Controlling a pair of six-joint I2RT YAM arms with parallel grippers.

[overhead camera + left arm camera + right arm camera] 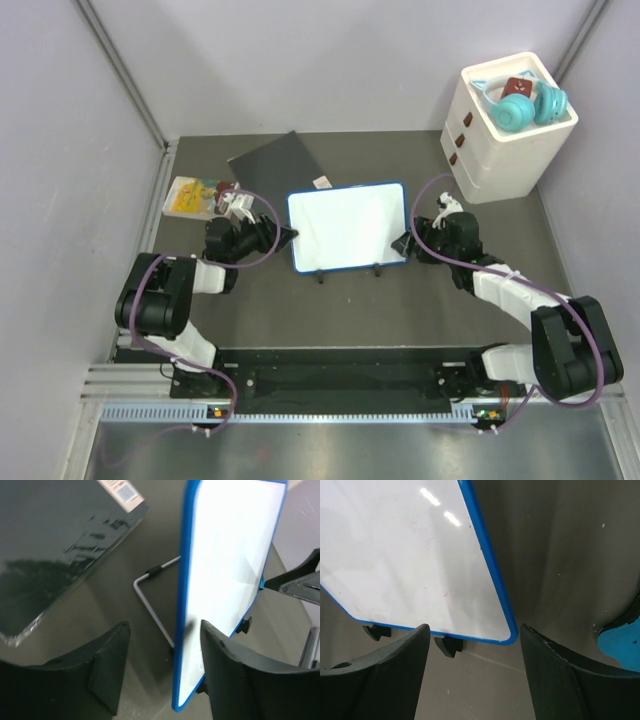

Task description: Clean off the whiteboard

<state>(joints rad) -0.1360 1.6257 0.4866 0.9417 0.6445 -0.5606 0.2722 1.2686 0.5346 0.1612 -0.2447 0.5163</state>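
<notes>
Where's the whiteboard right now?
In the top view, the whiteboard stands mid-table between the left gripper and right gripper, with the dark sheet behind it.

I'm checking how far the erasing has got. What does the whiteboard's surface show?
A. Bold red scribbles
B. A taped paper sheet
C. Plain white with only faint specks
C: the whiteboard is plain white inside its blue frame, with only faint specks in the right wrist view.
</notes>
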